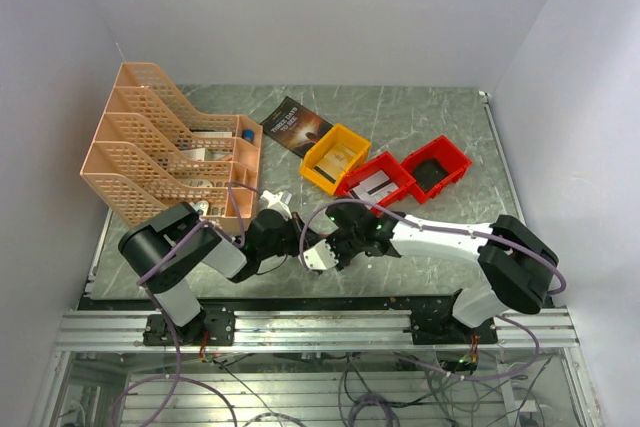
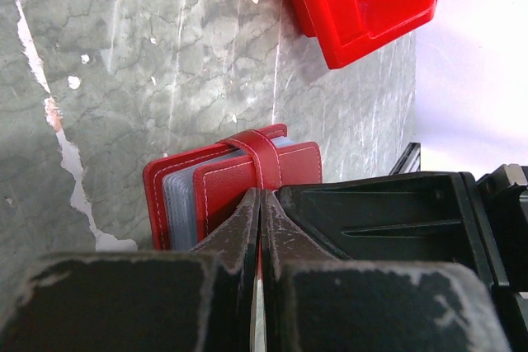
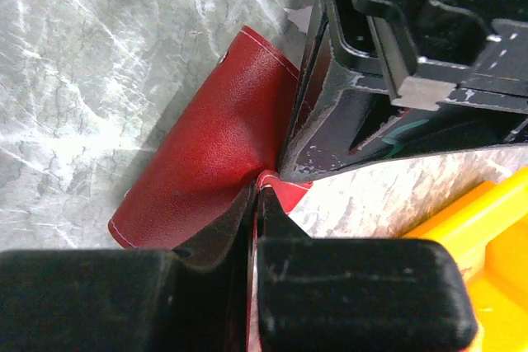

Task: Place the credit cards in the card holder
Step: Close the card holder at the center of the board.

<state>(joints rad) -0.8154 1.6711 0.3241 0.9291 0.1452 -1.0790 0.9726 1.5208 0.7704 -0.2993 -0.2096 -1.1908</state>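
— Down at the near edge of the worktop (image 1: 430,107), see? Both arms meet over the card holder (image 2: 235,183). It is held on edge over the marble, between the two wrists.

— Who has it?

— Both. The left fingers (image 2: 252,220) are clenched on the flap side, right by the strap (image 2: 262,154). The right fingers (image 3: 266,208) are pinched tight on the edge of the red cover.

— What worries you?

— That strap looks wrapped around the holder. If they pull apart like that, I reckon the thin cover slips out of one pinch, or the whole thing skids. And neither arm is free to fetch a card.

— Where would the cards be?

— Bins at the back, I'd guess. The middle red bin (image 1: 352,185) holds a pale flat piece (image 1: 375,185), maybe a card. The yellow bin (image 1: 316,169) has something light in it; I can't make it out. The other red bin (image 1: 455,160) looks dark inside. The peach file rack (image 1: 150,162) has a few small bits.
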